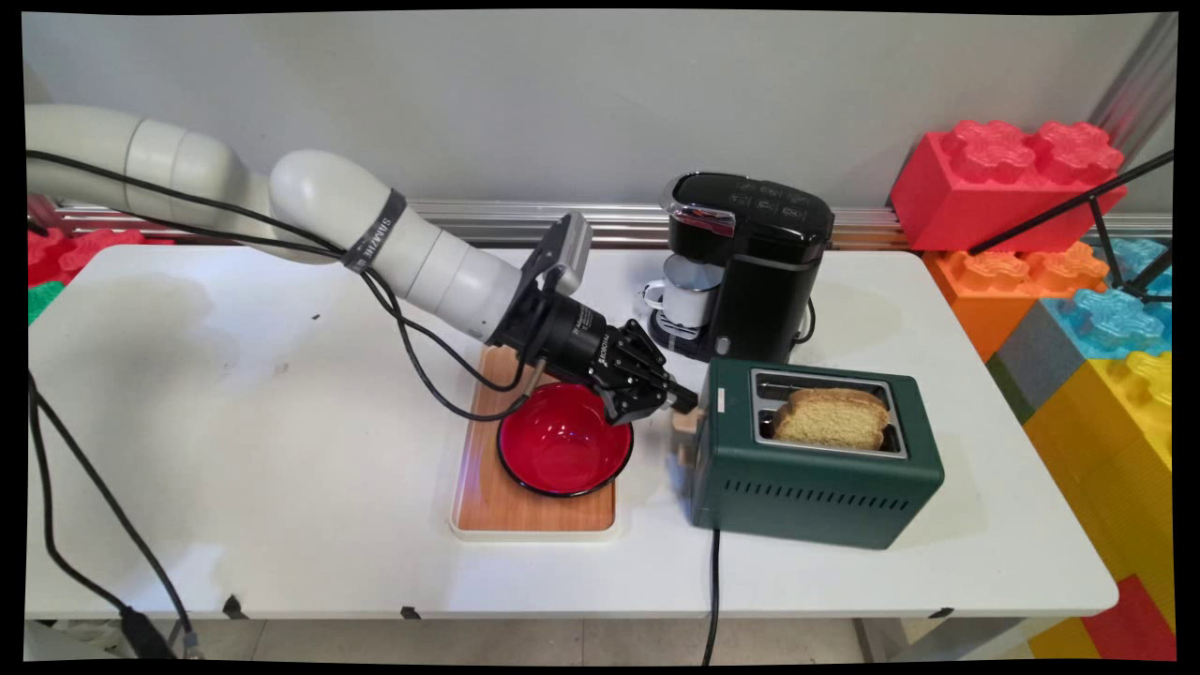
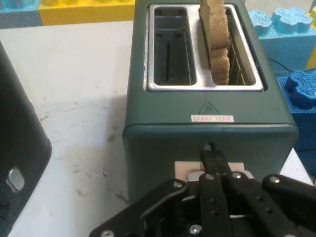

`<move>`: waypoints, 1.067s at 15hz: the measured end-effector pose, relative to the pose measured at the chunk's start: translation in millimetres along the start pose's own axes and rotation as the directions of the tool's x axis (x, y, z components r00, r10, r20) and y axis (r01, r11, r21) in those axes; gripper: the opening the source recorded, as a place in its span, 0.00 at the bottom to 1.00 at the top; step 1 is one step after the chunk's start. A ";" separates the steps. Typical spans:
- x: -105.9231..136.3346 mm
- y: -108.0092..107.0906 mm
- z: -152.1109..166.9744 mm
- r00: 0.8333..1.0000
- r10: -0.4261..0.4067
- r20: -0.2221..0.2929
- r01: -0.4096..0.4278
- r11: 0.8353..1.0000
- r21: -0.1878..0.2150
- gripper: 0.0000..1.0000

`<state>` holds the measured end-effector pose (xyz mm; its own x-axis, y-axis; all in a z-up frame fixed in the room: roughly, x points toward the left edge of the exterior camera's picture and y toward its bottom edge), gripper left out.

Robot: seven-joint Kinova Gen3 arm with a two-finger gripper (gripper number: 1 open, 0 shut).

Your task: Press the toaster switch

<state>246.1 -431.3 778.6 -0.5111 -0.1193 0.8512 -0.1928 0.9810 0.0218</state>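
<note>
A dark green toaster (image 1: 814,459) stands on the white table (image 1: 234,525), with a slice of bread (image 1: 832,416) upright in one of its two slots. In the hand view the bread (image 2: 216,34) fills the right slot and the left slot is bare. My gripper (image 1: 682,399) is shut, its fingertips resting on top of the toaster's beige wooden lever (image 1: 687,424) at the toaster's left end. The hand view shows the closed fingers (image 2: 211,163) pressed together over the lever (image 2: 183,169), right against the toaster's (image 2: 163,133) end face.
A red bowl (image 1: 562,439) sits on a wooden tray (image 1: 497,497) just under my wrist. Behind the toaster stands a black coffee machine (image 1: 750,258) with a white mug (image 1: 684,295) in it. Large coloured blocks (image 1: 1078,262) stack at the table's right. The toaster's cord (image 1: 712,591) hangs over the front edge.
</note>
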 end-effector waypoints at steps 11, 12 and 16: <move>-15.9 1.8 11.7 1.000 -0.007 0.027 0.007 1.000 -0.006 0.00; -17.1 2.0 12.7 1.000 -0.008 0.029 0.008 1.000 -0.007 0.00; -21.3 2.4 15.9 0.999 -0.009 0.036 0.009 1.000 -0.010 0.00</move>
<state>243.1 -428.9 752.2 -0.5394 -0.1336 0.8314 -0.1894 0.9813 0.0349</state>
